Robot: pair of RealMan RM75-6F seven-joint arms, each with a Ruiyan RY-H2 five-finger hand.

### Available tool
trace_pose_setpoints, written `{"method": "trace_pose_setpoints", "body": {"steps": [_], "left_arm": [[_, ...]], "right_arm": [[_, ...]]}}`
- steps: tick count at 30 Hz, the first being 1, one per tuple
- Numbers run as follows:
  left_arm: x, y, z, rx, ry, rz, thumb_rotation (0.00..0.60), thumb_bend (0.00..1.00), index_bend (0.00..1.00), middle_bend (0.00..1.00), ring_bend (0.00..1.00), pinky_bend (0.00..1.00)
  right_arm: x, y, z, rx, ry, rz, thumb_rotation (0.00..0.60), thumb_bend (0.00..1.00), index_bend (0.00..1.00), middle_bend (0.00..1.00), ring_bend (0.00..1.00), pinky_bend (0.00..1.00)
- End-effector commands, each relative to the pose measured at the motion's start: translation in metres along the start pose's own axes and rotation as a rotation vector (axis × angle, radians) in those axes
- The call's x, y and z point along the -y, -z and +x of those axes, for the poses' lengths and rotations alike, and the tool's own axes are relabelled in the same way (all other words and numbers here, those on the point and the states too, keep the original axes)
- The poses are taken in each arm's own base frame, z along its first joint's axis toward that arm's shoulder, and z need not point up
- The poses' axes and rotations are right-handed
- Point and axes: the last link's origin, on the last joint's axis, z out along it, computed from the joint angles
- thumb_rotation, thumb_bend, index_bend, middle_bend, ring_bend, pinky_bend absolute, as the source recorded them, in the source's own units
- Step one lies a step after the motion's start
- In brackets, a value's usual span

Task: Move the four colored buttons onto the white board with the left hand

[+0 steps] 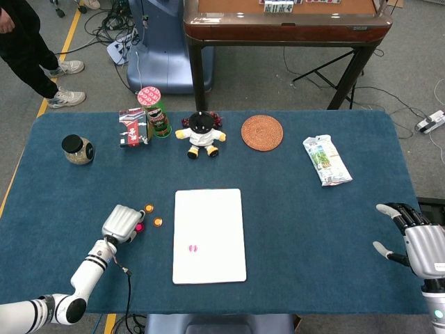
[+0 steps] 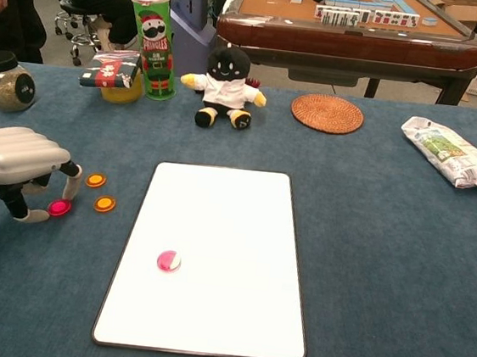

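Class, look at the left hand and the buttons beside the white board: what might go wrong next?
The left hand has its fingertips down around the magenta button; its fingers might knock the two orange buttons close by. A flat button may slip from the fingers. One pink button already lies on the white board; another drop could nudge it.

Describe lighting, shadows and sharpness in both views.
Head view: even, soft light, no glare on the white board, everything sharp. Chest view: faint shadow under the left hand; background table slightly soft; mild wide-angle stretch at edges.
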Motion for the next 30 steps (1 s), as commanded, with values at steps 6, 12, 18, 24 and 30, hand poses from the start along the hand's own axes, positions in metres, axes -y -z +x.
{"method": "trace_pose_setpoints", "body": {"steps": [6, 12, 18, 24, 30], "left_arm": [[-0.003, -0.001, 0.001, -0.008, -0.002, -0.005, 0.600, 0.32, 0.58, 1.00, 1.00, 1.00], [-0.004, -0.001, 0.007, -0.025, 0.003, -0.006, 0.600, 0.32, 0.59, 1.00, 1.00, 1.00], [-0.006, 0.002, 0.018, -0.047, 0.022, -0.010, 0.600, 0.32, 0.59, 1.00, 1.00, 1.00], [-0.026, 0.011, 0.045, -0.092, 0.042, -0.079, 0.600, 0.32, 0.60, 1.00, 1.00, 1.00], [-0.057, 0.014, 0.069, -0.132, 0.041, -0.148, 0.600, 0.32, 0.60, 1.00, 1.00, 1.00]], "right_arm": [[0.000, 0.000, 0.000, -0.001, -0.002, 0.000, 0.600, 0.00, 0.25, 0.26, 0.20, 0.35], [-0.001, 0.001, 0.001, -0.004, -0.004, -0.001, 0.600, 0.00, 0.25, 0.26, 0.20, 0.35], [-0.001, 0.001, 0.002, -0.008, -0.006, -0.001, 0.600, 0.00, 0.25, 0.26, 0.20, 0.35], [-0.001, 0.001, 0.002, -0.007, -0.006, 0.000, 0.600, 0.00, 0.25, 0.26, 0.20, 0.35], [0.000, 0.001, 0.002, -0.003, -0.008, 0.002, 0.600, 0.00, 0.25, 0.26, 0.20, 0.35]]}}
